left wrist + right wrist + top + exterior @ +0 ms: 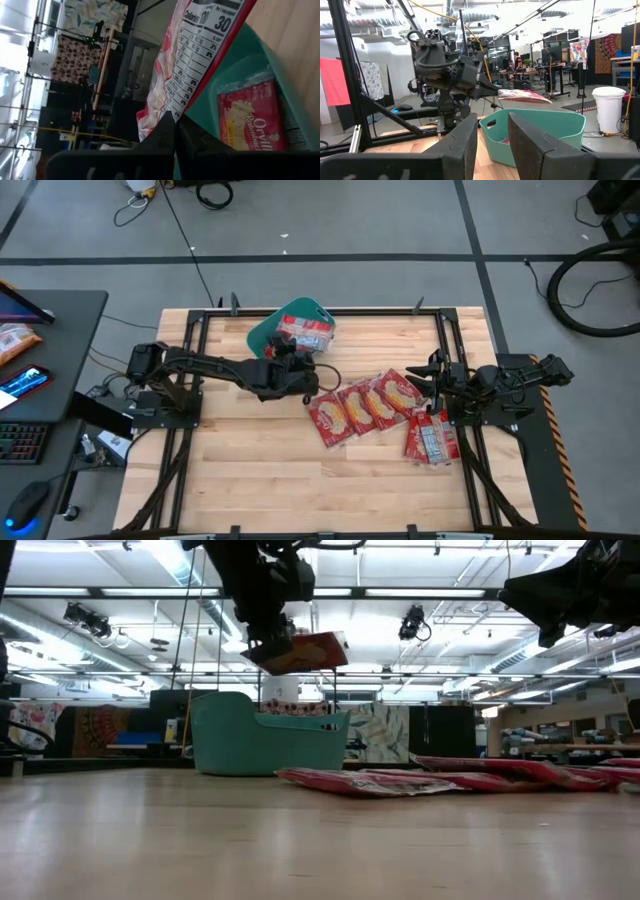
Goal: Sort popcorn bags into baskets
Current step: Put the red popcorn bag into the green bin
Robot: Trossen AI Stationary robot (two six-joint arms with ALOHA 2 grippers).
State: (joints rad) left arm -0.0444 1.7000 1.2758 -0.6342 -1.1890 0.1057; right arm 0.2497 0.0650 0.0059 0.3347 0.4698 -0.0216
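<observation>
My left gripper [292, 362] is shut on one red popcorn bag [306, 330] and holds it in the air over the teal basket [262, 332] at the table's far side. In the low view that popcorn bag [305, 652] hangs above the basket [240, 735]. At least one red packet [250, 117] lies inside the basket. Several more popcorn bags [365, 405] lie flat and overlapping right of centre, and others [432, 438] sit near the right arm's base. My right gripper [492, 135] is open and waits in the air at the table's right side [432, 375], touching nothing. My left gripper pinches the popcorn bag between its two shut fingers [167, 132] at an edge of the printed nutrition side [172, 107]. The bag is lifted clear above the basket, lying roughly level with a slight tilt [318, 648].
Black frame rails [448, 340] run along the table's left and right sides. A dark desk [60, 380] with a keyboard, mouse, phone and a paler orange packet [15, 340] stands left of the table. The nearest strip of the wooden top [280, 480] is bare.
</observation>
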